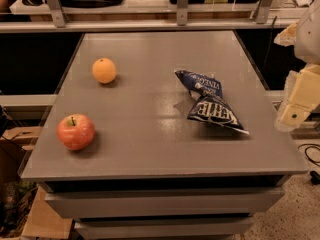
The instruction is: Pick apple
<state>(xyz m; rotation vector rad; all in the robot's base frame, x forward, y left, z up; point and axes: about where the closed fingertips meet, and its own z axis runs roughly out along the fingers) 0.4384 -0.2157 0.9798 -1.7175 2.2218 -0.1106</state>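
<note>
The apple [75,131] is round and red with yellowish patches and a short dark stem. It sits on the grey table [150,109] near the front left corner. My gripper [296,104] shows as a pale, cream-coloured block at the right edge of the view, beyond the table's right side and far from the apple. It holds nothing that I can see.
A smaller plain orange fruit [104,70] lies at the back left of the table. One dark blue chip bag lies right of centre. A shelf with metal posts [182,4] runs behind the table. Cardboard [40,219] lies on the floor at the left.
</note>
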